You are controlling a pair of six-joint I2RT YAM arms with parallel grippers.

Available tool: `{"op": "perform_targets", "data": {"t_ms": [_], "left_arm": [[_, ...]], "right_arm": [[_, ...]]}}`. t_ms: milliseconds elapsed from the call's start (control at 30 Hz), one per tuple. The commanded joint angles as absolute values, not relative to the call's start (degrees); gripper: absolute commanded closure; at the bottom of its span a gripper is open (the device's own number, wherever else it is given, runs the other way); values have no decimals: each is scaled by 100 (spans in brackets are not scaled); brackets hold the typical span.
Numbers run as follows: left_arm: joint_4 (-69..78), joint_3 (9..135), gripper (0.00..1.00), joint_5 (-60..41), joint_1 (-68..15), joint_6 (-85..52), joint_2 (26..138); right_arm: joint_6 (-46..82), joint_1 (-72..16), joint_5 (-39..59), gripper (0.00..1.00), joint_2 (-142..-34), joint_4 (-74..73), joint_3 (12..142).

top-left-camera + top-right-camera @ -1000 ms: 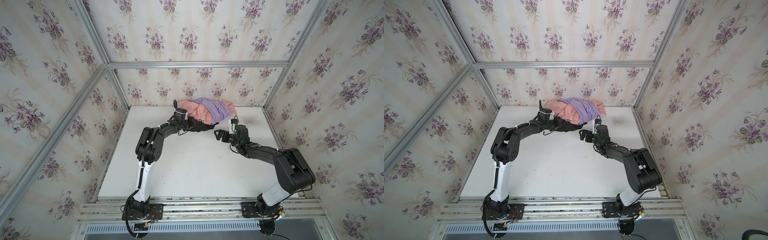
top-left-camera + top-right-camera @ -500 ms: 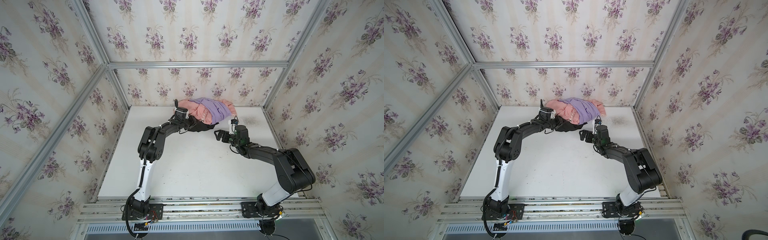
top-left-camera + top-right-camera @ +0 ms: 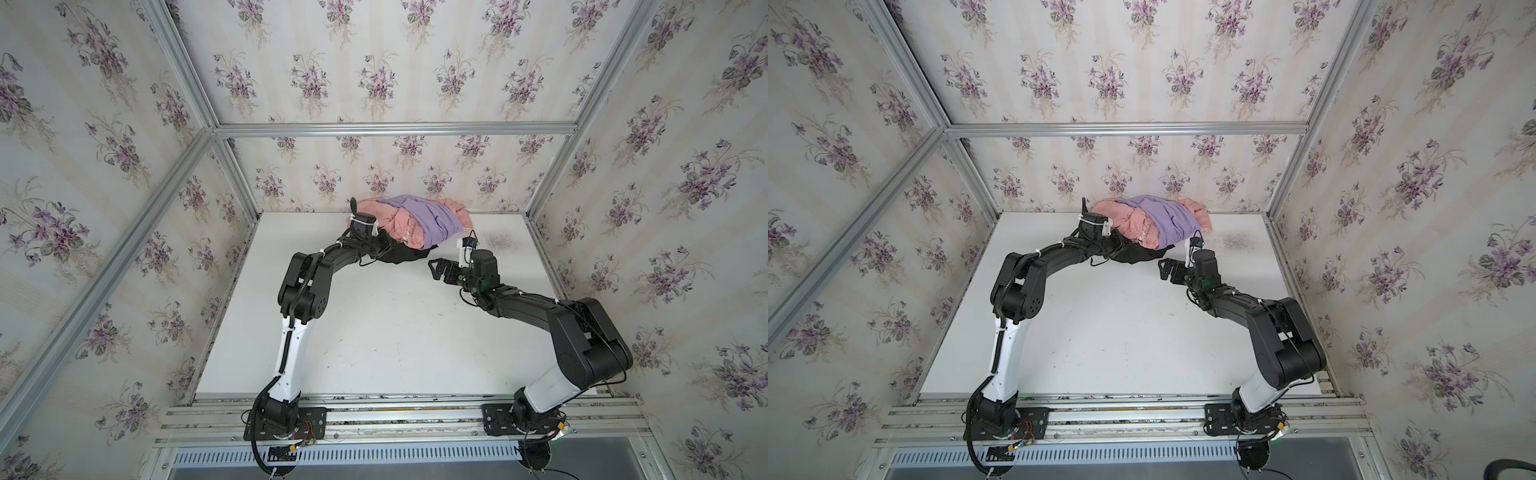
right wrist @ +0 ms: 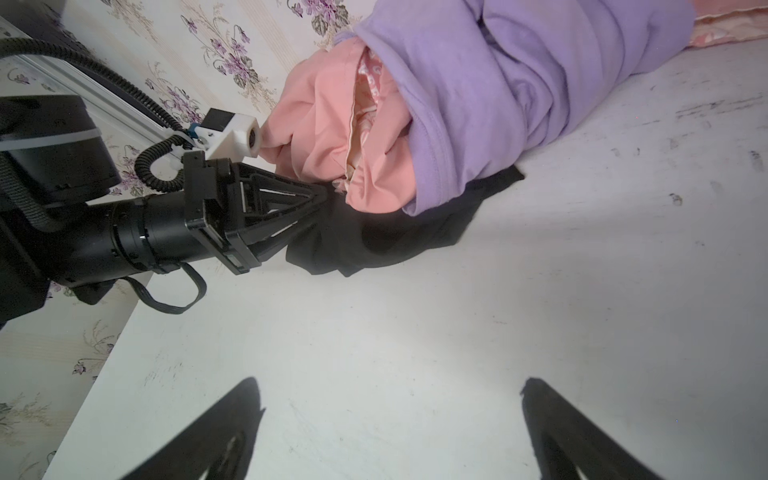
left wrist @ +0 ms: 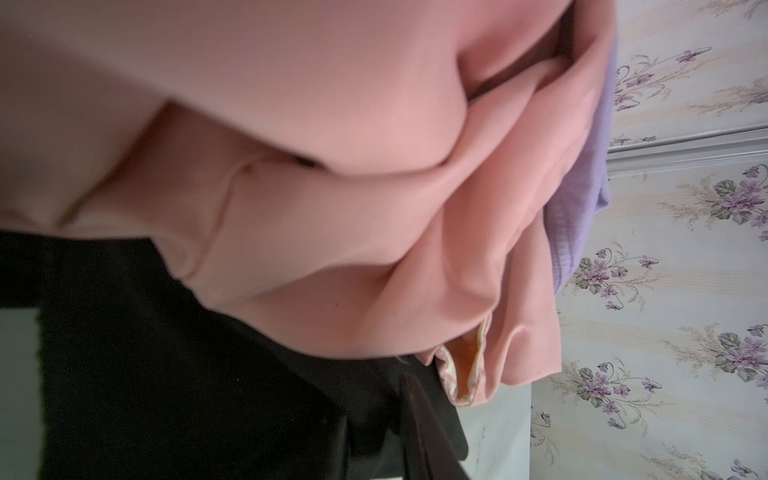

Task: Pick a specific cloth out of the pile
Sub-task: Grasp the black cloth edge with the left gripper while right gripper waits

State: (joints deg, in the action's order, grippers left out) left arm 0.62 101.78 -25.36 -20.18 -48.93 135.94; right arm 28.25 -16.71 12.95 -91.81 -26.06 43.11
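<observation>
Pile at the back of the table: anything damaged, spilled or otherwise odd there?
Nothing damaged or spilled. The pile is a loose heap; the black cloth sticks out from under it. The only oddity is a grey smudged patch on the table beside it.

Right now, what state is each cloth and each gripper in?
left gripper: shut on black cloth's edge
right gripper: open, empty, over table
black cloth: crumpled, mostly under the others
pink cloth: bunched, on the black cloth
purple cloth: draped over the pink cloth
</observation>
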Motion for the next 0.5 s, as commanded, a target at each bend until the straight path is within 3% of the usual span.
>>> {"op": "perform_targets", "data": {"t_ms": [0, 467], "left_arm": [[116, 10269, 82, -2628, -2013, -4975, 13622], [78, 10450, 98, -2815, -2013, -4852, 13623]], "right_arm": [[2804, -1670, 1231, 0, -9099, -2740, 4416], [2751, -1670, 1151, 0, -8940, -2689, 4395]]}}
